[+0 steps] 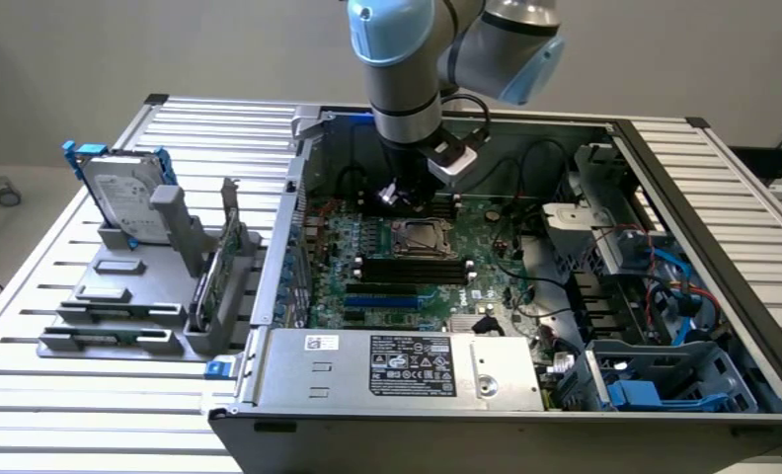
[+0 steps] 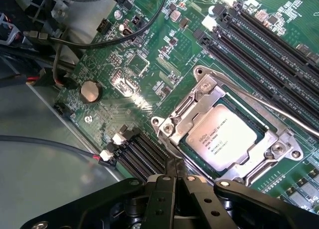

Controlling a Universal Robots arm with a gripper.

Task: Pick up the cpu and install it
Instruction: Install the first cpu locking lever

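Gripper [image 2: 174, 176] closed and empty, hanging above the green motherboard [image 2: 149, 64] inside the open computer case [image 1: 707, 296].

Its black fingers [image 2: 164, 189] are pressed together with nothing between them, just beside the metal socket frame [image 2: 199, 97]. The cpu [image 2: 222, 138] lies flat in that socket, silver top up, with the frame's bracket around its edges. In the exterior view, a hard drive [image 1: 125, 197] stands in a rack outside the case, on the exterior view's left.

Fine print on the cpu [image 2: 223, 138] and the power supply's label [image 1: 414, 363], both illegible.
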